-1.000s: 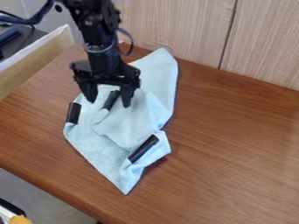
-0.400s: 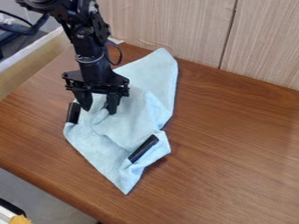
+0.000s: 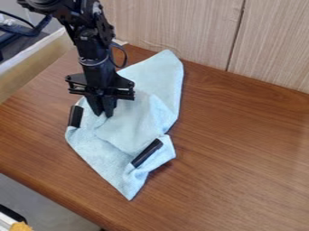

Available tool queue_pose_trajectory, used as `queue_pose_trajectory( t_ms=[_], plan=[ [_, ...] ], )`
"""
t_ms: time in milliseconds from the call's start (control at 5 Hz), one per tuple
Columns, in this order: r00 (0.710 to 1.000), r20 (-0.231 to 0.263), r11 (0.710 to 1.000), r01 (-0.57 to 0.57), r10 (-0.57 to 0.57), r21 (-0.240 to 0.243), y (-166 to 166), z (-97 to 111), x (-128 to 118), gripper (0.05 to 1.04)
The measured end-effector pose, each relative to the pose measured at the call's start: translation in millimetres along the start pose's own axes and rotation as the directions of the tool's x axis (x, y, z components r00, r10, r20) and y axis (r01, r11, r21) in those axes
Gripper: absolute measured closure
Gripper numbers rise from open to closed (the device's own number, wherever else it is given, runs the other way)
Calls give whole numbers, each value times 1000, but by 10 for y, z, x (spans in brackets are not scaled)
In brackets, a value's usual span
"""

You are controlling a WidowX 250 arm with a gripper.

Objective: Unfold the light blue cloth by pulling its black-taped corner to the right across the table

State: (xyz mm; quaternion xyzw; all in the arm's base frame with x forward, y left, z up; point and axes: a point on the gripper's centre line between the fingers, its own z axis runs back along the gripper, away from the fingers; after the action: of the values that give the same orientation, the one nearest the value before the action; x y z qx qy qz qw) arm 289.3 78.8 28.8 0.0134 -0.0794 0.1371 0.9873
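Tool (image 3: 104, 114): drawn together or very nearly so, pointing down over the cloth's upper left; whether it pinched any fabric, one could not tell.
Cloth (image 3: 118, 169): pale blue, rumpled and partly folded, lay on the bench (image 3: 241, 149).
Black bar (image 3: 75, 116): lay at the cloth's left edge, near the tool.
Second bar (image 3: 147, 153): rested slantwise on its lower right.
Panel (image 3: 181, 27): stood behind the bench.

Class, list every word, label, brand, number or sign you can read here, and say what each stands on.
None can be read.
Light blue cloth, left black piece and lower-right black piece: no readable text.
Gripper: no readable text; any small marking is too small to read.
Tabletop and wall panels: wood grain, no lettering.
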Motion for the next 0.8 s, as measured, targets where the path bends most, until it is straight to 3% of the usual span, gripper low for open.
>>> queue_pose_trajectory(
  t_ms=[200,400,600,800],
  plan=[
    [1000,-2,1000,3,-3,-3,-5,-2,-5,1016],
    [1000,4,1000,2,-2,-11,-12,63,-3,1027],
    [1000,21,999,-10,10,-31,-55,200,6,1028],
    [996,82,997,38,-33,-61,-341,467,96,1028]
  ],
)
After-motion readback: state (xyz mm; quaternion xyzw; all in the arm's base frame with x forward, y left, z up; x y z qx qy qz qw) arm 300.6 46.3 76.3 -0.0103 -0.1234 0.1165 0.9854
